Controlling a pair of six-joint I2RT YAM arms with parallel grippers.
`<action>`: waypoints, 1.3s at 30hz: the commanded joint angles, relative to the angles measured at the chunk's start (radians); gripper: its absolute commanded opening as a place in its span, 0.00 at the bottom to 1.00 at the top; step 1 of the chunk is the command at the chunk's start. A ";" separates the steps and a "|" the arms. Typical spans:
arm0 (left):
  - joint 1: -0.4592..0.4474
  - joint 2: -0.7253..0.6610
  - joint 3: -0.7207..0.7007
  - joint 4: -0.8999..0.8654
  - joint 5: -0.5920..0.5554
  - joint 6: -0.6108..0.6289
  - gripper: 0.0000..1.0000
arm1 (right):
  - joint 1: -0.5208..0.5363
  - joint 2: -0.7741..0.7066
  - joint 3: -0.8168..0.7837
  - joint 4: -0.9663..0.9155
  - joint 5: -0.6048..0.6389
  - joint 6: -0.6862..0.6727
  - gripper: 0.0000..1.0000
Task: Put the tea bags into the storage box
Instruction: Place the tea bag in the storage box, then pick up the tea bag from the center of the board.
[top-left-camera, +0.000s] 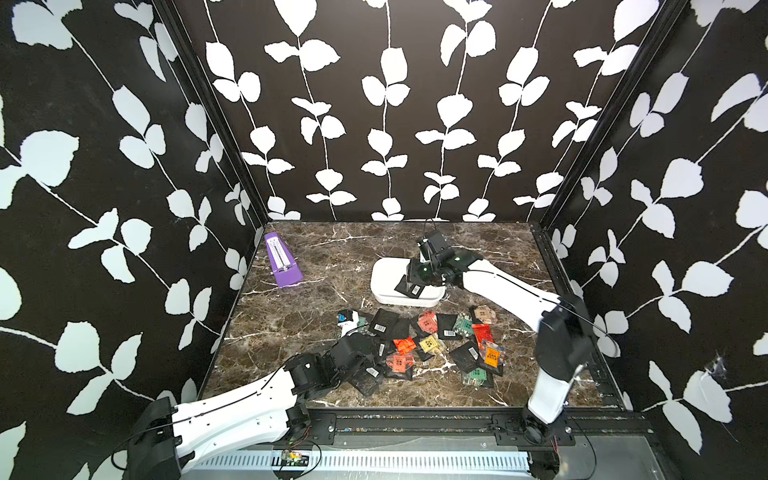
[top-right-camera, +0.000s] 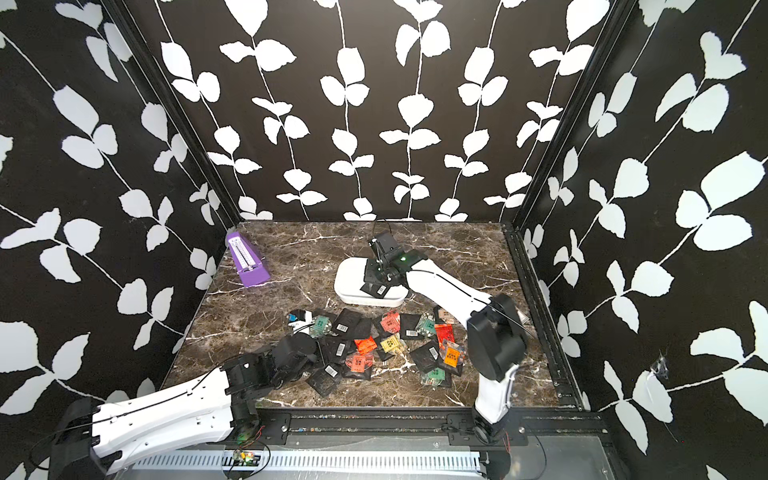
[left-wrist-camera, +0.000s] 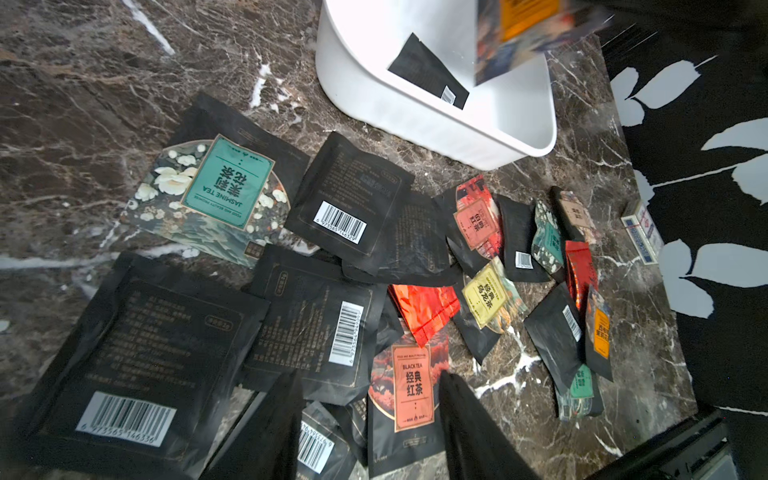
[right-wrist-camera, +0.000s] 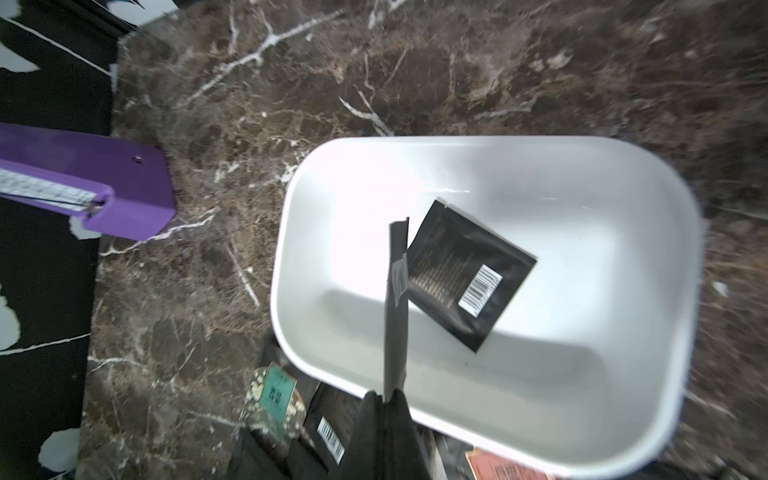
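"So, nearest the front edge: what is the left arm doing?"

"Reaching in low from the front-left corner. The left gripper (left-wrist-camera: 369, 378) hangs over the near-left end of the tea bags (top-left-camera: 384, 322), its two fingers (left-wrist-camera: 270, 415) spread apart above the sachets and holding none. Right under them lie a salmon sachet (left-wrist-camera: 409, 386) printed 'Black Tea' and several black ones with barcode labels."

"And the pile itself?"

"Loose and overlapping on the marble table (top-left-camera: 270, 332), about mid-table in both top views. It's mostly black, with green, red, yellow, orange and tan mixed in. A green jasmine sachet (left-wrist-camera: 220, 191) lies at its left end."

"Farther back?"

"The storage box (top-left-camera: 386, 293) stands just behind the pile. One flat black sachet (right-wrist-camera: 469, 278) lies on its floor, barcode up. The right gripper (right-wrist-camera: 386, 399) is above the box, jaws pressed together on the edge of a held black sachet (right-wrist-camera: 397, 291) that hangs edge-on to the wrist camera over the box's inside. Whether it touches the one lying there I cannot tell."

"Anything beyond?"

"A purple metronome (top-left-camera: 282, 262) stands upright in the far-left corner, well apart from the box."
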 joint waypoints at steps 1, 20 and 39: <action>-0.003 -0.014 -0.016 -0.016 0.013 -0.001 0.51 | -0.013 0.034 0.066 0.028 -0.011 -0.002 0.00; -0.002 0.110 0.005 0.108 0.114 -0.014 0.29 | -0.055 -0.508 -0.420 -0.007 0.006 0.028 0.44; -0.003 0.384 0.048 0.222 0.223 -0.075 0.07 | 0.406 -0.589 -0.958 0.434 0.125 0.529 0.42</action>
